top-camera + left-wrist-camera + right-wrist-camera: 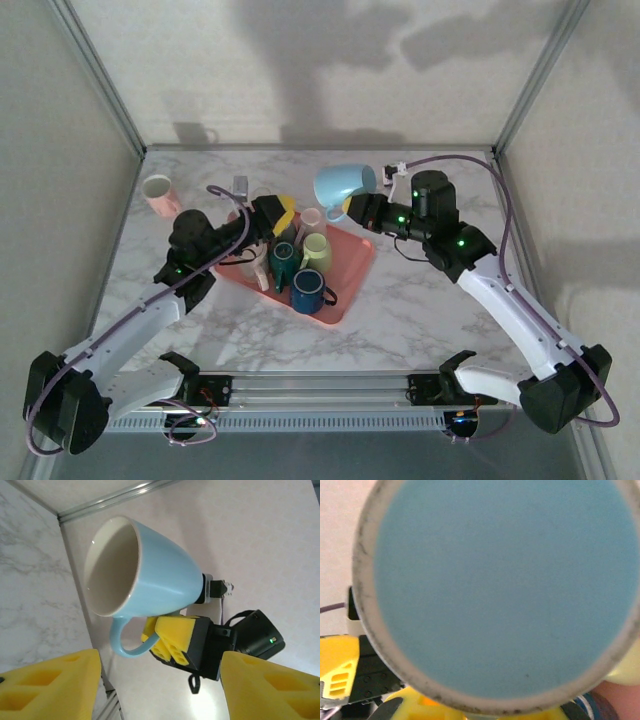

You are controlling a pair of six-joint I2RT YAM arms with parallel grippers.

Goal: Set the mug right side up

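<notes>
Blurred by closeness and cut by the top and right edges of the right wrist view: underside of the light blue mug [505, 585], covering nearly all of the right end effector [352, 208]. Cropped at the bottom edge of the left wrist view: both yellow pads [50, 685] of the left end effector [268, 215]. Hidden beneath that end effector from above: left end of the pink tray [352, 272].

- No writing, label, brand, number or sign can be read anywhere.
- The blue mug [162, 575], gripped by its handle between the jaws of the right gripper [165, 640], shows only plain glaze on its wall and base.
</notes>
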